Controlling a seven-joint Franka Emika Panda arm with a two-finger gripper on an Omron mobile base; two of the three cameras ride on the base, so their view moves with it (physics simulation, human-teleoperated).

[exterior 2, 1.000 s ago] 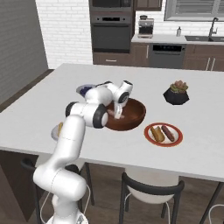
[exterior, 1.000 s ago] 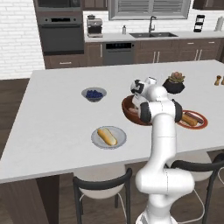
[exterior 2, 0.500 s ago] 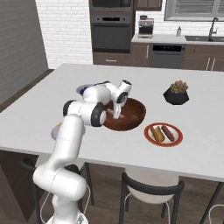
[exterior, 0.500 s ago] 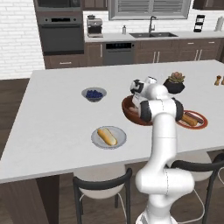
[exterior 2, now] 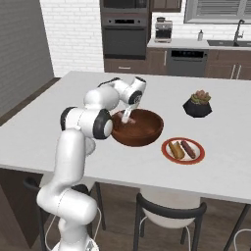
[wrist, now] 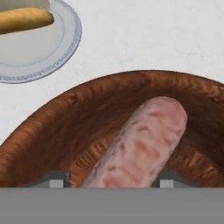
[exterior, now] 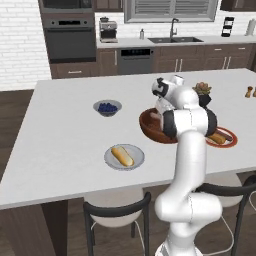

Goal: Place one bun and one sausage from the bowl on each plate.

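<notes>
The tool [exterior 2: 126,115] is about level with the rim of the wooden bowl [exterior 2: 147,135], which stands on the white surface [exterior: 65,135] between the two plates. In the hand view the two finger tips [wrist: 54,178] stand on both sides of a pale pink sausage [wrist: 142,144], close to it, one tip at each side of its near end. They already press on the sausage, though the contact is hidden at the bottom edge of this view.

The sausage is held by the tool, off the bowl's floor, with its long axis going from the tool up and away; its rounded far end points to the bowl wall. In the hand view this axis leans a little to the right.

The grey plate [exterior: 137,161] is on the surface near the front edge, to the left of the bowl in the left base view, and it carries one bun [exterior: 122,155]. The bun lies flat, with its long axis diagonal on the plate.

The red plate [exterior 2: 169,154] is at the other side of the bowl, just beside it. On it one bun [exterior 2: 176,149] and one dark sausage [exterior 2: 188,149] lie side by side, nearly parallel.

A small bowl of blueberries [exterior: 107,107] stands farther back on the surface, and a potted succulent [exterior 2: 198,103] stands behind the red plate.
</notes>
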